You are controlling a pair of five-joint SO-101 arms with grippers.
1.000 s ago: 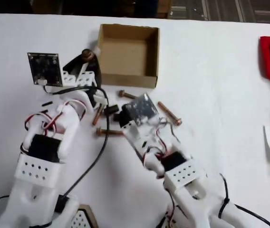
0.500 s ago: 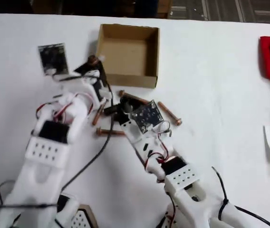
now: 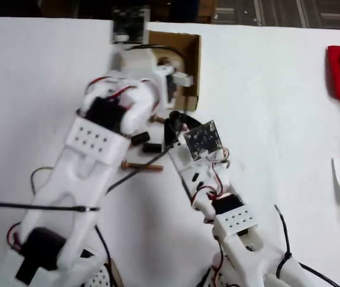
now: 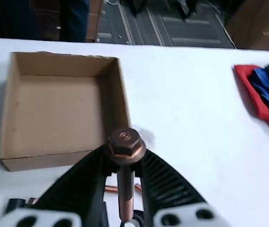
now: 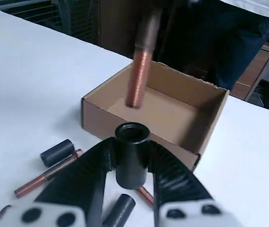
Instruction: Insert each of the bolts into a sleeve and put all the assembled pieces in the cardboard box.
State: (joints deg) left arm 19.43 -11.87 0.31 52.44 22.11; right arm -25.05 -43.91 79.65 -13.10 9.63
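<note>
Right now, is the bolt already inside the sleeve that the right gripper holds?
No, the sleeve in the right gripper shows an empty open mouth, and the bolt hangs apart from it.

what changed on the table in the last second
The left claw, shut on a bolt, swung across toward the cardboard box. The right claw, shut on a sleeve, edged toward the box too. The box and the loose bolt stayed put.

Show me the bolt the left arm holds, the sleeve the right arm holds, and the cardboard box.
bolt (image 4: 125,187): left wrist view, shaft.
sleeve (image 5: 131,161): right wrist view, outer wall.
cardboard box (image 4: 58,111): left wrist view, bare floor.
</note>
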